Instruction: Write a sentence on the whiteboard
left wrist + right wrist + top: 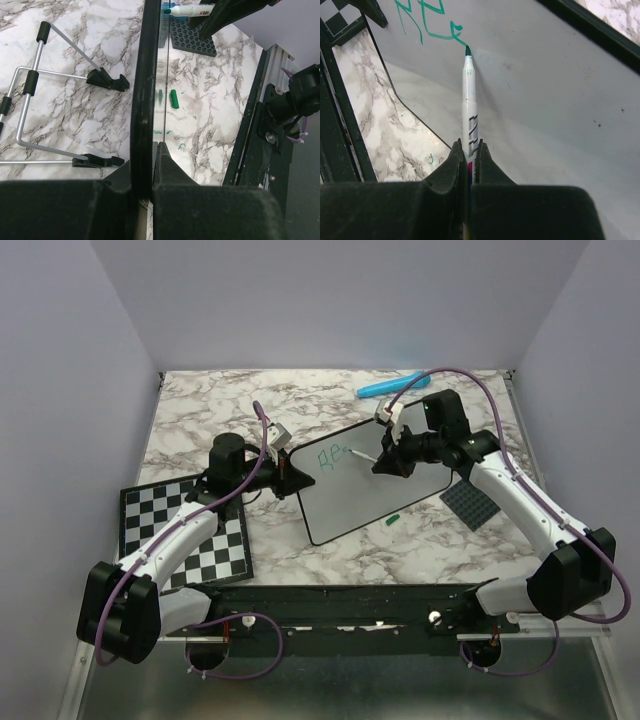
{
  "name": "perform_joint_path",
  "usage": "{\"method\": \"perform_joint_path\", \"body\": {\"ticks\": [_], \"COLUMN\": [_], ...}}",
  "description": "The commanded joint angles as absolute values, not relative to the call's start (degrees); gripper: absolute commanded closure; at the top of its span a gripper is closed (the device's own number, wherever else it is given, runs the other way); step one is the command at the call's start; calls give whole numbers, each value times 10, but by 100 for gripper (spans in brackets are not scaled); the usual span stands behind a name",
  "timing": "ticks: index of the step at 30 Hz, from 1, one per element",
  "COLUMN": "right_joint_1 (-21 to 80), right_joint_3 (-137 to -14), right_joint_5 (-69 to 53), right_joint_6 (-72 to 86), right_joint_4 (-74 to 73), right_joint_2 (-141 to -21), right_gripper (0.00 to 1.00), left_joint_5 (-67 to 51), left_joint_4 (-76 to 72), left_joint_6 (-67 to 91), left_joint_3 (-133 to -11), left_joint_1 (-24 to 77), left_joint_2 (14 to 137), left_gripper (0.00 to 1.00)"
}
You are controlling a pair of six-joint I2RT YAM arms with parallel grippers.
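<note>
The whiteboard leans on its stand in the middle of the table. A few green marker letters sit at its upper left; they also show in the right wrist view. My right gripper is shut on a white marker with a green tip, and the tip touches the board just right of the letters. My left gripper is shut on the board's black left edge. The marker also shows in the left wrist view.
A green marker cap lies on the table by the board's near edge. A checkerboard lies at the left. A dark studded plate lies at the right, a blue object at the back. The wire stand is behind the board.
</note>
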State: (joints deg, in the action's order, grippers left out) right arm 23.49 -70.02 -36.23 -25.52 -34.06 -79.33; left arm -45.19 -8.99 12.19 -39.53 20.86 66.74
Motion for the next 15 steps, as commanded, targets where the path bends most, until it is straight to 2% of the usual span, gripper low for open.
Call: {"method": "perform_joint_path", "body": {"ticks": [1, 15], "right_joint_1": [229, 249], "right_joint_3": [-683, -695], "right_joint_5": [-339, -369], "right_joint_6": [-256, -258], "right_joint_4": [-344, -352], "right_joint_2": [-784, -814], "right_gripper": [100, 100], "left_joint_5": [-381, -382], "left_joint_4": [-1, -1], "left_joint_6": [45, 44], "left_joint_3": [-381, -382], "left_joint_1": [214, 214], "left_joint_2": [685, 686], "left_gripper": [100, 100]}}
